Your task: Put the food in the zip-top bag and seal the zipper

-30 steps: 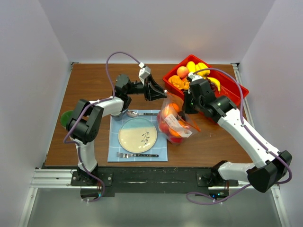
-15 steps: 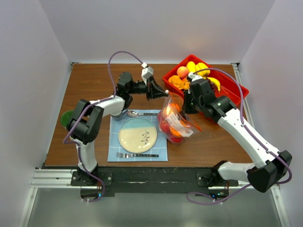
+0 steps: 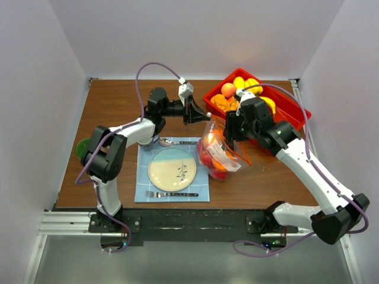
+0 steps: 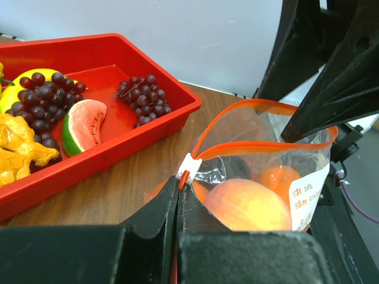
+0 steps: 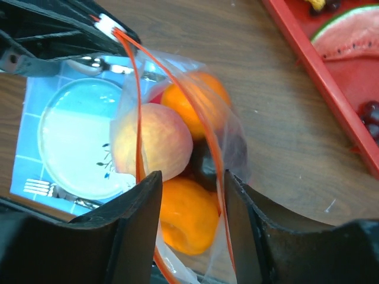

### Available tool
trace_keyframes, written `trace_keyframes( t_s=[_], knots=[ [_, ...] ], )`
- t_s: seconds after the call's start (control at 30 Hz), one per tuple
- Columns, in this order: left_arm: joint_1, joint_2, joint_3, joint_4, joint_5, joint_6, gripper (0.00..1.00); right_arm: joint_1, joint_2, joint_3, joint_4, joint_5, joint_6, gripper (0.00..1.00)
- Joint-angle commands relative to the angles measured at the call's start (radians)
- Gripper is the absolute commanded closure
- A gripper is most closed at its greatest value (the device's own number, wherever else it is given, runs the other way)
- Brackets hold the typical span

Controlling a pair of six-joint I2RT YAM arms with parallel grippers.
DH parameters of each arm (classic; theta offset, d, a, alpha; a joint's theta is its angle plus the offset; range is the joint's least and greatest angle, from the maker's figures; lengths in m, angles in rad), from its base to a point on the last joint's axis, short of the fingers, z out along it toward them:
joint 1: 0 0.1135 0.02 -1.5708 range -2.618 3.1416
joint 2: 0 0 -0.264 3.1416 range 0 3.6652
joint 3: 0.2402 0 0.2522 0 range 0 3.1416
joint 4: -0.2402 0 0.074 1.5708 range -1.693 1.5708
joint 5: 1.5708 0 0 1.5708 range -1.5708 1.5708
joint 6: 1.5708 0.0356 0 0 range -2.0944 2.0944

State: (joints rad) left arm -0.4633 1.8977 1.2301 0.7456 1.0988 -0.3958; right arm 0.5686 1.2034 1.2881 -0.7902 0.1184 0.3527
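Observation:
The clear zip-top bag [image 3: 220,155] stands on the table with its mouth open. Inside it are a peach [image 5: 155,142] and oranges [image 5: 185,214]. My left gripper [image 3: 205,116] is shut on the end of the orange-red zipper [image 4: 266,145], just below its white slider [image 4: 188,167]. My right gripper [image 5: 189,183] is open and empty, just over the bag's mouth with one finger [image 5: 133,219] on each side of it. It also shows in the top view [image 3: 232,134]. More food lies in the red tray [image 3: 294,110]: grapes [image 4: 142,94], a watermelon slice [image 4: 83,125] and yellow pieces [image 3: 247,83].
A plate [image 3: 172,168] sits on a blue placemat [image 3: 142,177] left of the bag, with a fork [image 3: 163,194] in front and a spoon [image 3: 169,142] behind. A green object [image 3: 81,148] lies at the table's left edge. The red tray is close behind the right arm.
My right gripper has opened and still stands over the bag's mouth. My left gripper has closed on the zipper end.

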Motion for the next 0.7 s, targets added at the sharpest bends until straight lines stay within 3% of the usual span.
trace_keyframes(
  t_s=[0.0, 0.37, 0.67],
  knots=[
    [-0.001, -0.069, 0.02, 0.032, 0.038, 0.026, 1.0, 0.004, 0.004, 0.105, 0.066, -0.063, -0.105, 0.48],
    [-0.001, -0.078, -0.006, 0.189, 0.087, -0.097, 1.0, 0.004, 0.175, 0.29, 0.114, -0.115, -0.276, 0.59],
    [-0.001, -0.086, 0.006, 0.161, 0.093, -0.098, 1.0, 0.004, 0.257, 0.323, 0.157, -0.218, -0.314, 0.62]
  ],
)
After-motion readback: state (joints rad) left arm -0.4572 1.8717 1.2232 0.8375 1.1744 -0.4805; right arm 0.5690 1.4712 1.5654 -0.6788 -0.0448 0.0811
